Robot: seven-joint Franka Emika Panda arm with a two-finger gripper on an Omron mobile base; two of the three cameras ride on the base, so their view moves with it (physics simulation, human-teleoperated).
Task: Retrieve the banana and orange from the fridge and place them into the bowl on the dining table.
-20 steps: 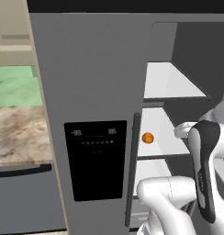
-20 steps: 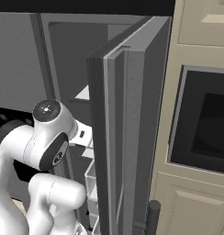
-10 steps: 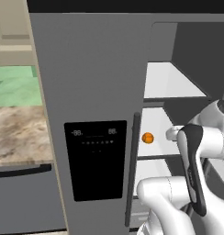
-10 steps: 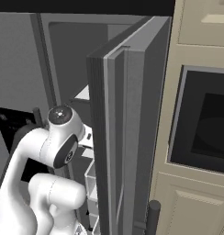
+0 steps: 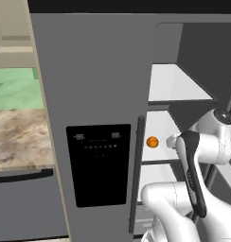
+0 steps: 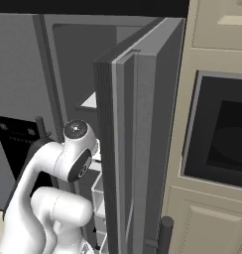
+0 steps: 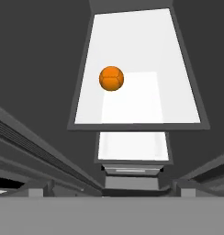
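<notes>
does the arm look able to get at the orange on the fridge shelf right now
Probably yes. The right fridge door stands open, the orange sits alone on a white shelf, and the hand view looks straight at it with nothing between.

One orange [image 7: 111, 78] in sight, one fridge [image 5: 98, 94] with two doors, one black dispenser panel [image 5: 98, 163], three white shelves [image 5: 176, 82] showing, one wall oven [image 6: 219, 134] alongside.

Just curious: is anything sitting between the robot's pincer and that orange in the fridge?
No. In the hand view, just bare white shelf lies before the orange; nothing blocks it.
</notes>
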